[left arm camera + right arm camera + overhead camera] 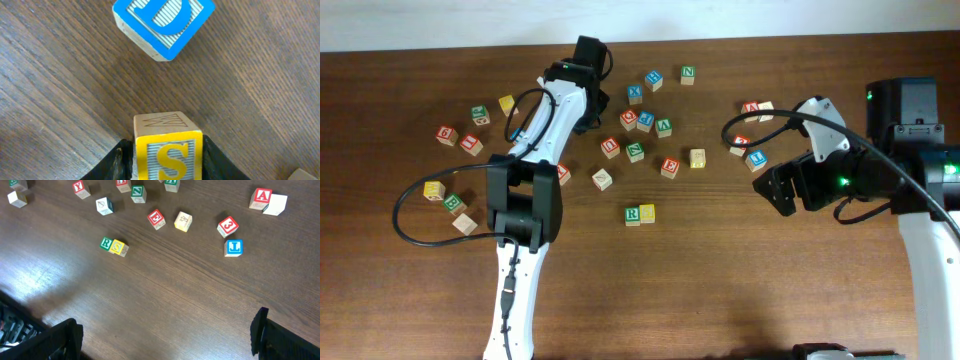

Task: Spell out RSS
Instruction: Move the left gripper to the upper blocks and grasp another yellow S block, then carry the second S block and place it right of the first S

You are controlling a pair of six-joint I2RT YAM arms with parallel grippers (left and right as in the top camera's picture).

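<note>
My left gripper is closing on a yellow block with the letter S; the black fingers are at both its sides. In the overhead view the left gripper is at the far middle-left of the table and hides that block. A green R block and a second yellow S block stand side by side, touching, at the table's middle. They also show in the right wrist view, R and S. My right gripper is open and empty over bare wood, to the right of that pair.
A blue D block lies just ahead of the block between my left fingers. Several letter blocks are scattered across the far half of the table, among them a red E, a red A and a blue block.
</note>
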